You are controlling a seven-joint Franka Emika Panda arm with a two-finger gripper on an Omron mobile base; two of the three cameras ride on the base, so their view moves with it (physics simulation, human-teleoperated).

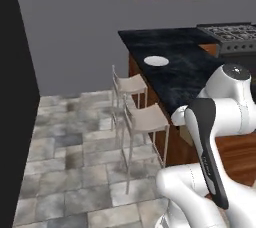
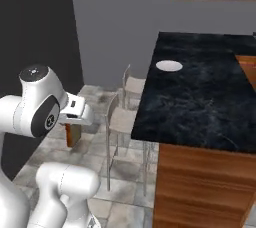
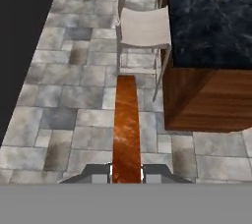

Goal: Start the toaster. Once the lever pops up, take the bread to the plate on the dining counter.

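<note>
Your claw (image 3: 127,173) pinches the bread (image 3: 126,125) edge-on, brown crust showing, well apart from the round white plate (image 1: 156,61) on the black marbled tabletop (image 1: 185,72).

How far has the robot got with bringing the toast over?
The toasting looks done: the gripper is shut on the bread, held edge-on above the floor. In hand now is carrying it toward the dining counter. Left: setting the slice on the plate, which sits bare near the counter's far end, past the two stools.
</note>
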